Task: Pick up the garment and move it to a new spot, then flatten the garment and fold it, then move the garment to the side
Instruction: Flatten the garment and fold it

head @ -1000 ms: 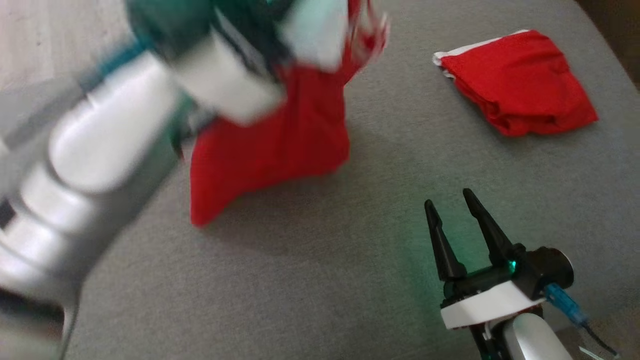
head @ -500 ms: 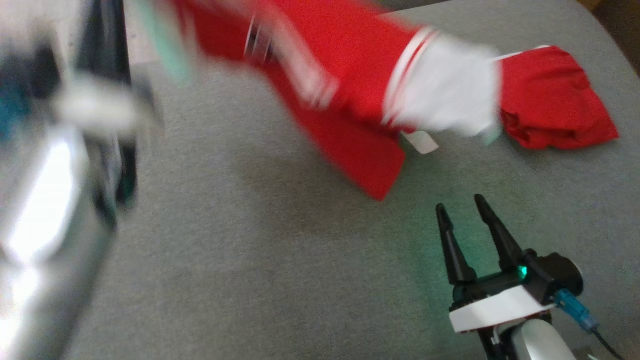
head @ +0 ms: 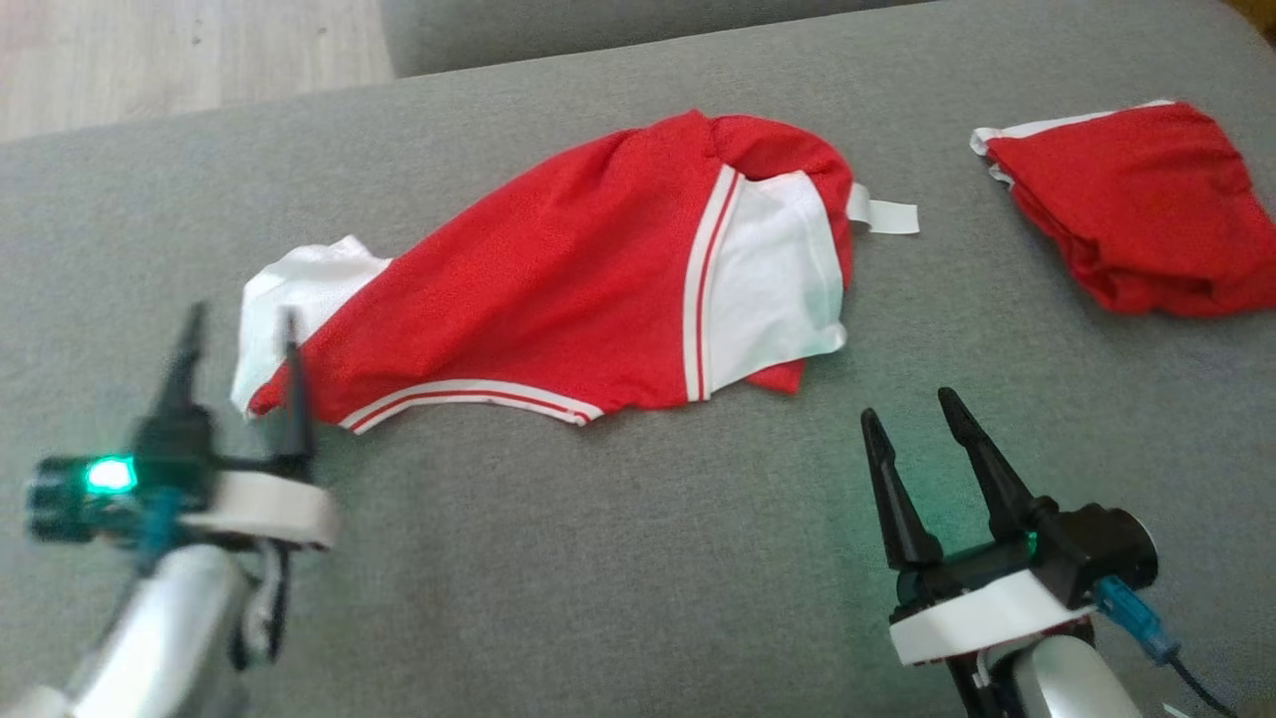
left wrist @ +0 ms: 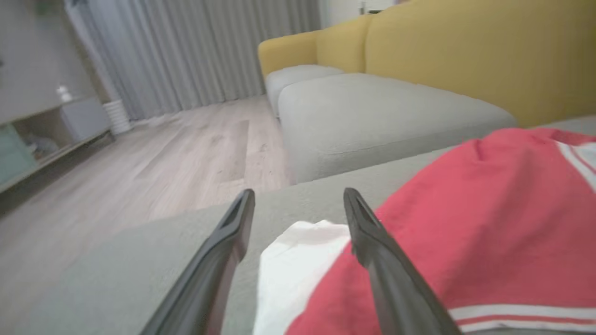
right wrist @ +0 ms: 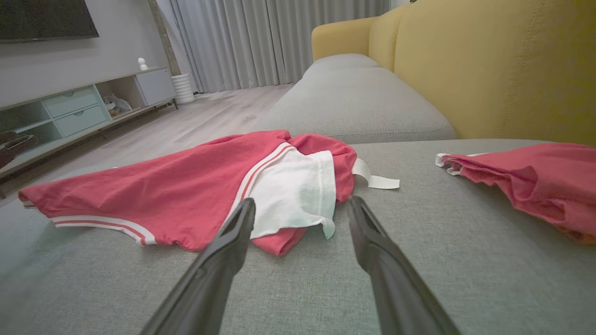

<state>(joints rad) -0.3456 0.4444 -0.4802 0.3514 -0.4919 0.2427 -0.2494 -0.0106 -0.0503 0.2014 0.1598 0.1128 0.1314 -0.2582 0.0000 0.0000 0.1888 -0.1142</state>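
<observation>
The garment [head: 558, 289], red shorts with white panels and striped trim, lies spread out on the grey sofa cushion [head: 598, 558]. It also shows in the left wrist view [left wrist: 465, 232] and in the right wrist view [right wrist: 186, 186]. My left gripper [head: 239, 317] is open at the lower left, its fingertips just short of the garment's white left end, with nothing between them [left wrist: 299, 193]. My right gripper [head: 907, 404] is open at the lower right, a little below the garment's white right panel [right wrist: 301, 201]. It touches nothing.
A second red garment [head: 1126, 209] lies folded at the far right of the cushion [right wrist: 535, 181]. The sofa's yellow backrest [right wrist: 489, 60] rises behind. Wooden floor [head: 179, 50] lies past the cushion's left edge, with a low cabinet [right wrist: 70, 111] by the wall.
The left gripper swung the garment through the air, opened and let it go. The garment now lies spread on the cushion, and the left arm has drawn back to the lower left. The right gripper has stayed put.
</observation>
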